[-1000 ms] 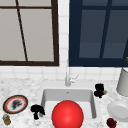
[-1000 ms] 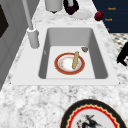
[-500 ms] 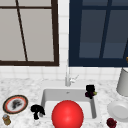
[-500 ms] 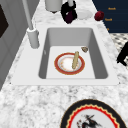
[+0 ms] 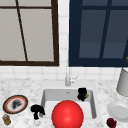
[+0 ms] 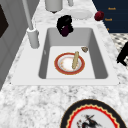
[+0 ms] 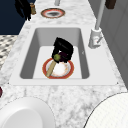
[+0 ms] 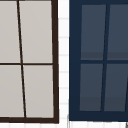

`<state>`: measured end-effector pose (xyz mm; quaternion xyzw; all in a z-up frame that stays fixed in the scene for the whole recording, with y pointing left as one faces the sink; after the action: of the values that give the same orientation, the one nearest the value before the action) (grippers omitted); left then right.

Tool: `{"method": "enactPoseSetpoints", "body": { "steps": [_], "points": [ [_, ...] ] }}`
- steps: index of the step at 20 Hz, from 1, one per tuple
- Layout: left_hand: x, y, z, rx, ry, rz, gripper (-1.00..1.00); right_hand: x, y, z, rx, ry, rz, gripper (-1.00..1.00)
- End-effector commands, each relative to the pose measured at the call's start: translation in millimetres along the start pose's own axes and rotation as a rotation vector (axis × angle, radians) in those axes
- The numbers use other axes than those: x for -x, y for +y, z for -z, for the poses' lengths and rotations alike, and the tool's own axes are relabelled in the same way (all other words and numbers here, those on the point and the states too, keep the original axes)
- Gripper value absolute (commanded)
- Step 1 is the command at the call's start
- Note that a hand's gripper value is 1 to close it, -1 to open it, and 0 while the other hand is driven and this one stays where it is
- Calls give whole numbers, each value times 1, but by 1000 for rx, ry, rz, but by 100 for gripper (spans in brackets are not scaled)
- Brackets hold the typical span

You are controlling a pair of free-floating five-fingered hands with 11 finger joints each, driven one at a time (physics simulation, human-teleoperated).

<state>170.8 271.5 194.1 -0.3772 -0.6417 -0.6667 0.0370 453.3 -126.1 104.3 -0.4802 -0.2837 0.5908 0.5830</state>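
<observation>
My right hand (image 5: pixel 82 93) hovers over the back right part of the sink (image 5: pixel 57 94), curled round a dark red fruit with a green tip (image 7: pixel 57 57). From the left side that hand (image 6: pixel 64 23) hangs above the sink's far end, with the fruit (image 6: pixel 65 30) under it. Below, on the sink floor, lies a red-rimmed plate (image 6: pixel 63 65) with a wooden stick (image 6: pixel 75 60) across it. In the front view a large red round shape (image 5: pixel 67 115) covers the sink's front. My left hand (image 5: pixel 37 111) hangs over the counter just left of the sink, fingers curled, holding nothing.
The faucet (image 5: pixel 67 78) stands behind the sink. On the left counter are a patterned plate (image 5: pixel 15 104) and a small jar (image 5: pixel 6 120). At the right are a white plate (image 5: pixel 118 110), a pale canister (image 5: pixel 123 82) and another dark red fruit (image 5: pixel 111 122). A small brown scrap (image 6: pixel 84 49) lies in the sink.
My right hand has carried the dark red fruit leftward from the sink's right edge to above the basin. The left hand has stayed where it was.
</observation>
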Motion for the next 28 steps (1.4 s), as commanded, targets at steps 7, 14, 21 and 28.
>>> {"method": "enactPoseSetpoints", "body": {
  "steps": [7,14,21,28],
  "points": [
    [0,0,0,0,0,0,0,-73,46,13,-25,-43,141,100],
    [0,0,0,0,0,0,0,-99,72,34,-58,-101,332,100],
    [0,0,0,0,0,0,0,-117,104,45,-58,-153,453,100],
    [0,0,0,0,0,0,0,-132,152,63,-42,-199,449,100]
  ]
}}
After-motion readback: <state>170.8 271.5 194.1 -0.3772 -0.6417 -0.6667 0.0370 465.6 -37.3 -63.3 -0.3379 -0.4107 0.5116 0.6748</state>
